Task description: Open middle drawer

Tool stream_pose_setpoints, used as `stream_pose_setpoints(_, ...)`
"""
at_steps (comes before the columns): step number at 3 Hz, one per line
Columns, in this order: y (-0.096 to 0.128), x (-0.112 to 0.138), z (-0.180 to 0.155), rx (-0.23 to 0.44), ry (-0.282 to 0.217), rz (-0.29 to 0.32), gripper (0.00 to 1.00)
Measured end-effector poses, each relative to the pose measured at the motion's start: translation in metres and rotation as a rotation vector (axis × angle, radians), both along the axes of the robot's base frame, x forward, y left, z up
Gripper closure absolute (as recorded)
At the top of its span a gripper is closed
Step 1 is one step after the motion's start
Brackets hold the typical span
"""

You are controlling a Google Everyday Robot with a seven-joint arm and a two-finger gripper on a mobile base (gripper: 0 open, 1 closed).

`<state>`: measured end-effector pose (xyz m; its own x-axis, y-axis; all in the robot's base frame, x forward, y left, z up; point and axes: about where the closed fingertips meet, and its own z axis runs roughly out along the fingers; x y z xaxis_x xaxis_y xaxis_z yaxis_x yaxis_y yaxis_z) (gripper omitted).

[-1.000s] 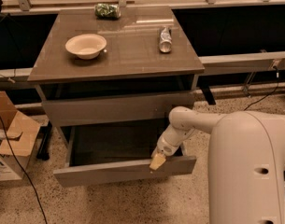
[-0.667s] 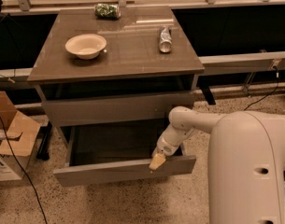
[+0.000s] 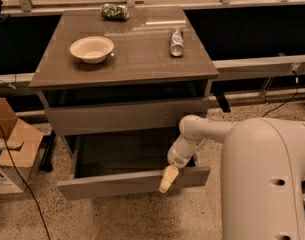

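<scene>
Since the middle drawer is drawn well out below the surface, the gripper, set at its front edge, should be pulled straight back; whether spread or closed cannot be told.

No legible text found. Box, lower left, bears a dark mark, unreadable. Gripper sits lower centre.

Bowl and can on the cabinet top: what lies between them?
Nothing; the camera view shows bare cabinet top between bowl and can. The hand is lower, at the open middle drawer's front.
</scene>
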<state>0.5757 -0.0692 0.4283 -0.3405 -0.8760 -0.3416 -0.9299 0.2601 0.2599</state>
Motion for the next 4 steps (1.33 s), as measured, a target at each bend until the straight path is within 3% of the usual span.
stream_pose_setpoints(1,-0.008,-0.021,-0.005,-0.035,0.032,-0.011,0.0)
stream_pose_setpoints(2,-0.016,-0.062,-0.017,-0.066,0.11,-0.02,0.19)
stream_pose_setpoints(4,-0.021,-0.065,-0.006,-0.086,0.103,-0.045,0.66)
